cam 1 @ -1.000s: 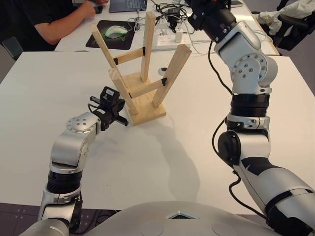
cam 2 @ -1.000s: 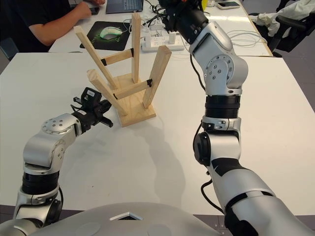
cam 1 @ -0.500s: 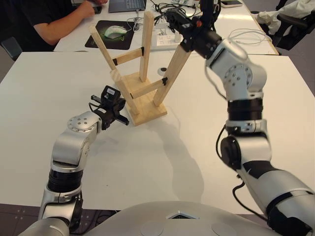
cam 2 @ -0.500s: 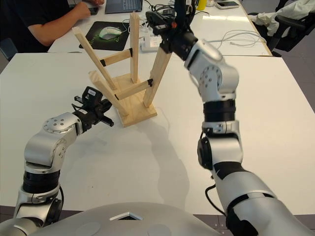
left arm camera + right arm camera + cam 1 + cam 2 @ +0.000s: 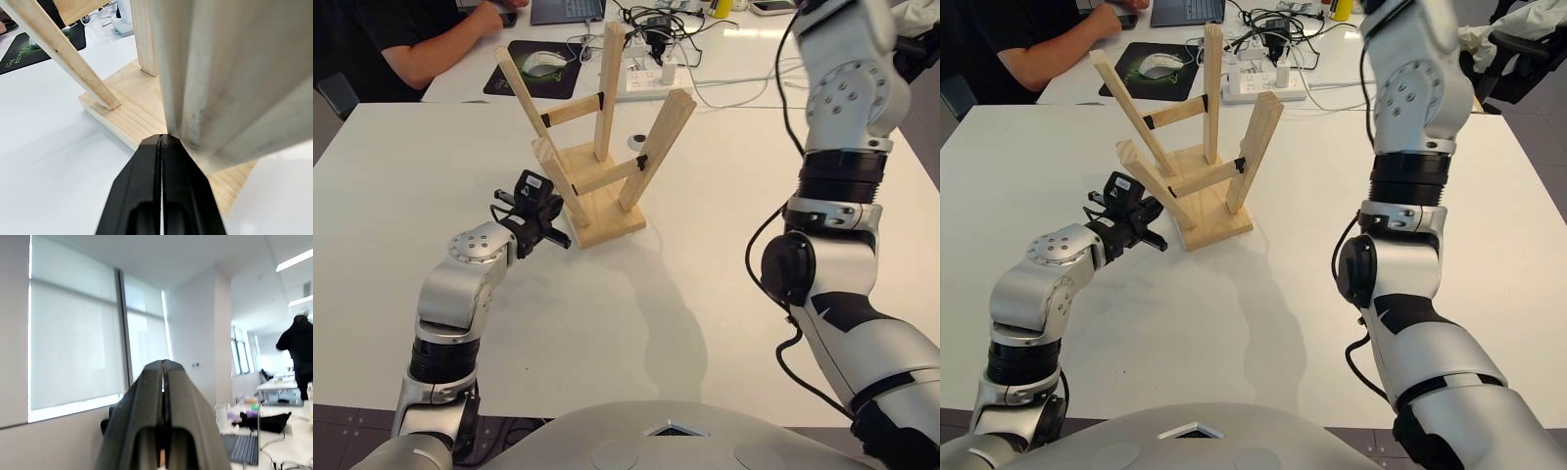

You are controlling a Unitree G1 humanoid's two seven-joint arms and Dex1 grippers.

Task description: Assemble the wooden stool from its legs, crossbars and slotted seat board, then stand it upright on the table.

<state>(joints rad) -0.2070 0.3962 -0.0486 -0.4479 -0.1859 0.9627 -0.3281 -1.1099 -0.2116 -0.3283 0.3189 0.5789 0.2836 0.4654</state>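
Observation:
The wooden stool (image 5: 597, 176) lies upside down on the white table (image 5: 705, 255), its seat board (image 5: 612, 217) down and its legs pointing up, with crossbars (image 5: 570, 112) joining them. My left gripper (image 5: 556, 223) is shut, and its tip touches the near leg (image 5: 220, 73) just above the seat board (image 5: 122, 115). In the left wrist view the left gripper (image 5: 160, 139) presses against that leg with nothing between its fingers. My right arm (image 5: 847, 88) is raised high at the right. In the right wrist view the right gripper (image 5: 163, 364) is shut and empty, pointing at the room's windows.
Behind the stool on a second desk lie a power strip (image 5: 641, 80) with cables, and a mouse (image 5: 540, 65) on a black pad (image 5: 524, 83). The table has free room in front of the stool and to its right.
My right arm has swung up and to the right, away from the top of the stool's right leg. The stool and my left arm have stayed put.

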